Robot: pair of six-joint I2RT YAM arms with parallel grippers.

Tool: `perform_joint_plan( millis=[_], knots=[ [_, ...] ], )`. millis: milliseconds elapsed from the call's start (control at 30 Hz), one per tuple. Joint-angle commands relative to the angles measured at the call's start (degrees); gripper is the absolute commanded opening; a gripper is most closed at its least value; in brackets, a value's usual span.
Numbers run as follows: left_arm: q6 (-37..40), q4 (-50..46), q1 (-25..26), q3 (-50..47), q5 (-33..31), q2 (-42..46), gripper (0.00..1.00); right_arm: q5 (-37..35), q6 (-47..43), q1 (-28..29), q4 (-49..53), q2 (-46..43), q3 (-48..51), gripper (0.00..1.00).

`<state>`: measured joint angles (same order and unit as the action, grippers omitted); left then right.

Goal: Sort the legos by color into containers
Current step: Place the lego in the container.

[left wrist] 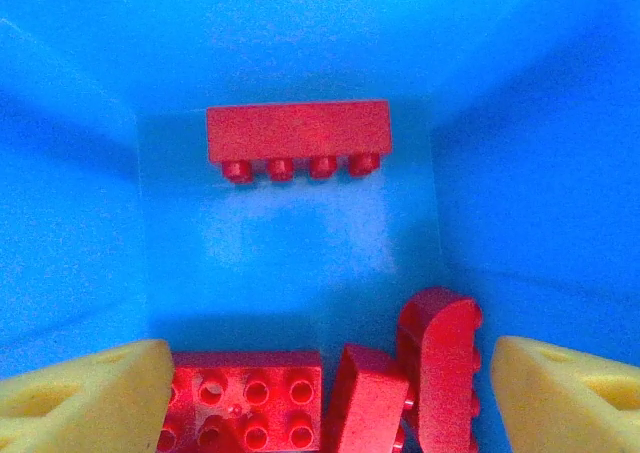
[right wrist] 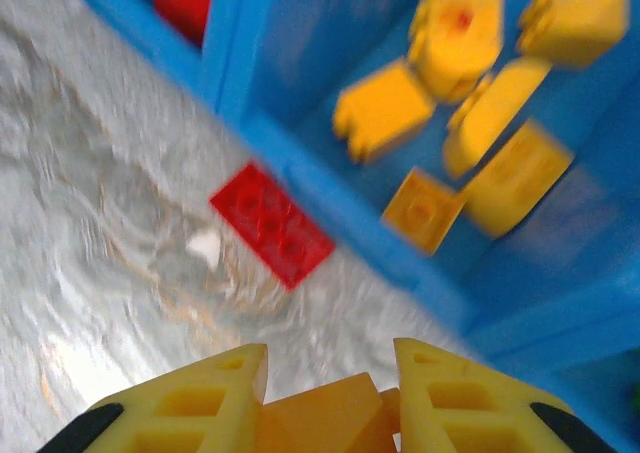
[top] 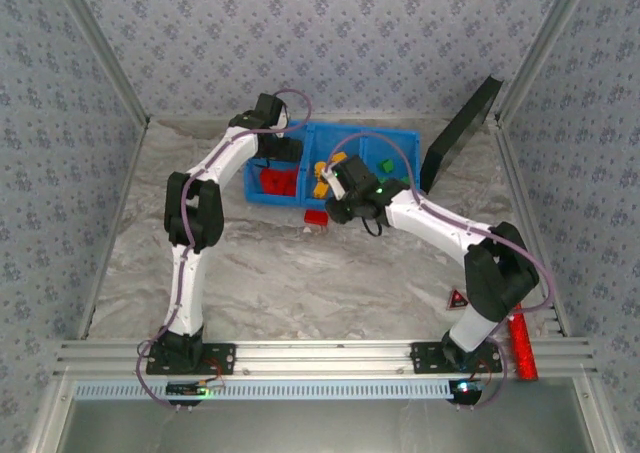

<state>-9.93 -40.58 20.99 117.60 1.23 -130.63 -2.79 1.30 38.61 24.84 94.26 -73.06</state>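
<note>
Grey-white marbled tabletop (top: 300, 273) fills a booth of blue-grey flowered wallpaper walls (top: 60, 123) with slanting metal frame posts (top: 100, 53) at the corners. A broad stretch of bare marble lies between the arm bases and the bright blue rectangular plastic bin (top: 268, 198), which sits at the far middle with its three compartments side by side and its long axis across the table.

The left gripper (left wrist: 328, 363) hangs inside the left compartment, its yellow foam pads (left wrist: 90, 393) well apart and gripping nothing. Blue walls close in on both sides. Below it lie three red bricks (left wrist: 245, 398). A long red studded brick (left wrist: 298, 131) lies at the far wall on its side, its long axis running left to right and its studs facing the near side.

On the table, just beside the bin's front wall, a flat red studded brick (right wrist: 272, 225) lies studs up, its long axis along that wall. Yellow-orange bricks (right wrist: 460, 33) are heaped in the middle compartment. The right gripper (right wrist: 328, 368) hovers over the marble near the bin's front edge, fingers clamped on an orange brick (right wrist: 325, 418).

Green bricks (top: 385, 165) sit in the right compartment. A black flat panel (top: 460, 133) leans tilted beyond the bin's right end. A red triangular marker (top: 458, 298) and a red cylinder (top: 521, 345) lie near the right arm's base.
</note>
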Motion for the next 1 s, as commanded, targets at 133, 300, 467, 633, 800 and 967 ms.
perform_joint_plan(
  millis=[133, 300, 467, 633, 800, 967],
  knots=[
    [0.0, 3.1, -0.2, -1.6, 5.4, 9.3, 0.85, -1.1, -5.8, -4.2, 1.2, 4.1, -11.0, 0.28],
    [0.7, 3.9, -0.3, -2.7, 8.3, 14.4, 0.87, 0.1, -6.3, -6.3, -0.7, 9.0, -15.3, 0.28],
    [1.0, 4.1, -0.4, -2.9, 10.1, 18.4, 0.88, 0.6, -6.1, -7.2, -1.8, 13.8, -18.8, 0.28],
    [0.9, 3.9, -0.4, -8.3, 10.6, 24.5, 0.88, 0.7, -6.1, -8.1, -2.4, 18.8, -22.9, 0.28],
    [-1.1, 7.3, -0.2, -23.8, 8.7, 36.3, 0.87, 1.1, -6.1, -9.3, -1.9, 24.4, -27.9, 0.29],
    [-4.2, 9.0, 2.2, -41.0, 5.6, 48.8, 0.86, 1.6, -5.6, -10.4, -0.7, 29.5, -32.5, 0.32]
  ],
)
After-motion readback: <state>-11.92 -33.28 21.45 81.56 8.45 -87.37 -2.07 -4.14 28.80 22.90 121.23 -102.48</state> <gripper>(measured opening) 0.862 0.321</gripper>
